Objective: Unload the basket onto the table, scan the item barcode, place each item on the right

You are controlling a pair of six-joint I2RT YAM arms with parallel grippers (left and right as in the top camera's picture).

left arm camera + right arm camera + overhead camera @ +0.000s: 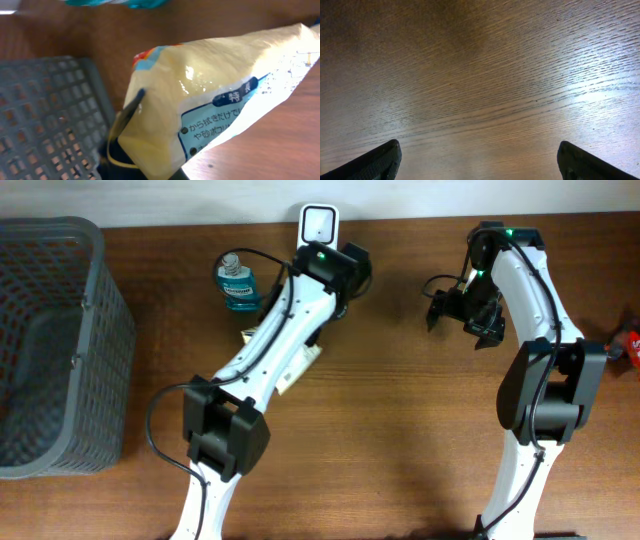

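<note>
With the left jaws closed on the yellow packet, held beneath the arm near the scanner, and the right jaws open and empty above the table, the packet is to be carried left toward the grey basket.

"から拭きだけで" on yellow pouch

Overhead straight down; wrist views close, perhaps sharing tabletop.

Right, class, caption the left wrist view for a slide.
Left gripper shut on a pale yellow packet with Japanese print; wooden table and grey mesh basket behind.
</note>
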